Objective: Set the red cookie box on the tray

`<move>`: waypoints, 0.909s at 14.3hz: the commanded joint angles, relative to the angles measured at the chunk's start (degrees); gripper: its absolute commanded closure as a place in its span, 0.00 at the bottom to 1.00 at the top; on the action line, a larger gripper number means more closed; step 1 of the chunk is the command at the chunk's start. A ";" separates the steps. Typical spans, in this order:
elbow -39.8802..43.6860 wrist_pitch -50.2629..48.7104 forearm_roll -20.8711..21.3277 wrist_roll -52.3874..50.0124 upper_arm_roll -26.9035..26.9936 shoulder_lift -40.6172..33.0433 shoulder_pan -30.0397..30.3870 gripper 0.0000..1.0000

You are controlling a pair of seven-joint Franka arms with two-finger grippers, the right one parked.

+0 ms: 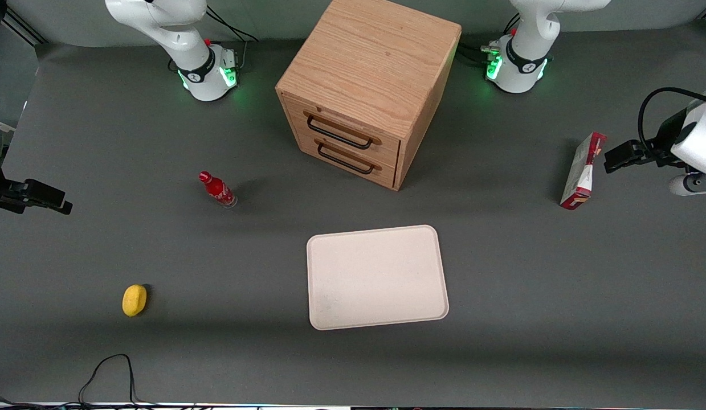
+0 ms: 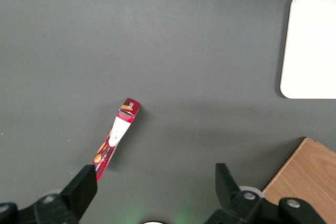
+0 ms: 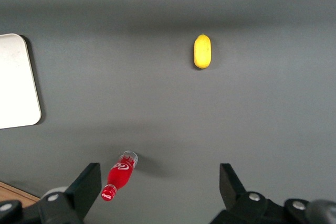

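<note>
**A:** Front view first, operator; you'll find the red cookie box [image 1: 582, 171] standing on its narrow edge on the grey table [image 1: 529, 319], toward the working arm's end, tilted a little; it is well apart from the tray [image 1: 377, 277], which lies flat and bare nearer the front camera than the wooden drawer cabinet [image 1: 367, 85].

**B:** And the gripper?

**A:** The gripper [image 1: 619, 155] hangs just beside the box's upper end, raised off the table and touching nothing; from the wrist camera you can see its two dark fingers [image 2: 80, 191] spread wide with only table between them; the box [image 2: 116, 137] shows below as a thin red and white strip, close to one finger but not between the two.

**B:** What else should you note on the table?

**A:** The cabinet has two drawers, both shut, with dark handles; its corner [image 2: 307, 174] and a rounded corner of the tray [image 2: 310, 45] both show in the wrist view; toward the parked arm's end stands a small red bottle [image 1: 217, 189], and nearer the front camera than the bottle lies a yellow lemon-like object [image 1: 134, 299]; a black cable [image 1: 105, 376] loops at the table edge closest to that camera.
</note>
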 commanded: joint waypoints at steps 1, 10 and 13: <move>2.21 -1.82 0.79 -0.78 -0.73 1.29 0.68 0.00; 2.39 -3.67 0.61 1.23 -0.29 1.55 2.00 0.00; 2.82 -7.00 1.14 7.74 1.11 1.47 2.35 0.00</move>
